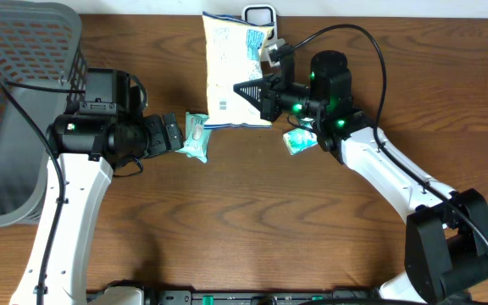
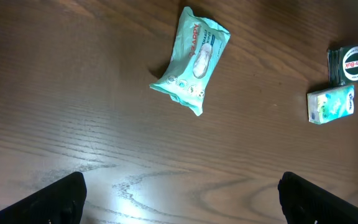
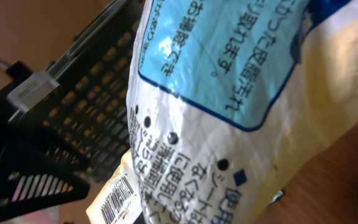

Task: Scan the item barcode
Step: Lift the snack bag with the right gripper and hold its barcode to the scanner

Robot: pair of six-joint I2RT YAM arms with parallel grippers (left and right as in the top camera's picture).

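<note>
My right gripper (image 1: 263, 97) is shut on the lower right edge of a large white, yellow and blue bag (image 1: 231, 68) with Japanese print, held above the back of the table. In the right wrist view the bag (image 3: 229, 106) fills the middle and right of the frame. A barcode (image 3: 118, 199) shows on its lower left flap. My left gripper (image 1: 179, 135) stands open well above the wood, its fingers (image 2: 61, 199) wide apart with nothing between them. A teal wipes packet (image 2: 192, 59) lies just ahead of it.
A grey mesh basket (image 1: 24, 102) fills the left side and shows dark behind the bag (image 3: 73, 118). A small teal box (image 1: 299, 140) and a dark green box (image 2: 353, 64) lie under the right arm. A white-framed object (image 1: 261, 14) sits at the back edge.
</note>
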